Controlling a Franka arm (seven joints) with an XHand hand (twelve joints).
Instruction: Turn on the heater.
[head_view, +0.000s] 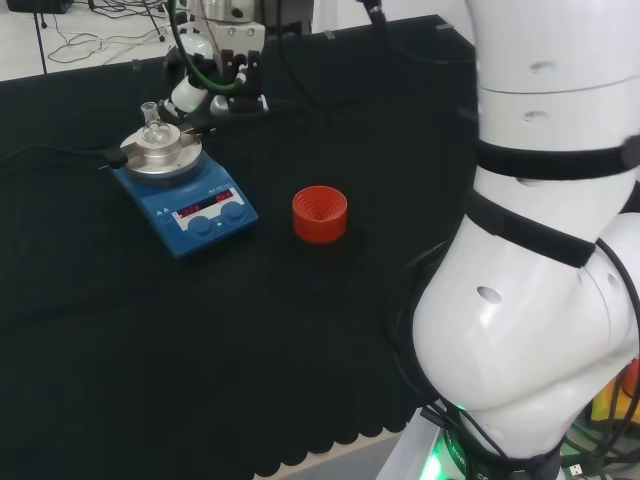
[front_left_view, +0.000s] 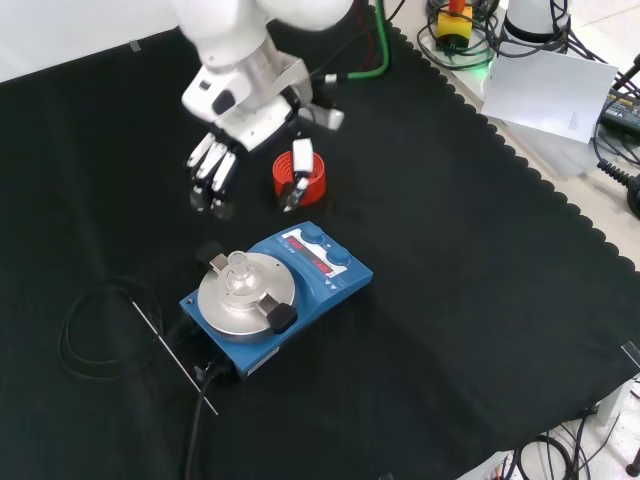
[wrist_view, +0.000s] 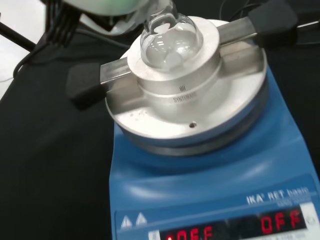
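The heater (head_view: 185, 195) is a blue hotplate with two knobs and a red lit display on its front. Its round metal block (front_left_view: 245, 295) has black-handled side grips and holds a small clear round flask (front_left_view: 238, 268). In the front view the hand (front_left_view: 228, 140) hangs above the cloth just beyond the heater (front_left_view: 300, 285), fingers (front_left_view: 210, 168) pointing down and relaxed, open, touching nothing. In the head view the hand (head_view: 215, 85) is just beyond the heater. The wrist view looks down on the flask (wrist_view: 170, 35), the block (wrist_view: 190, 95) and the blue body (wrist_view: 200, 185).
A red ribbed ring stand (head_view: 320, 214) sits on the cloth to the right of the heater in the head view, partly behind the thumb (front_left_view: 300, 160) in the front view. A coiled black cable (front_left_view: 95, 330) and a thin rod (front_left_view: 175, 360) lie left of the heater.
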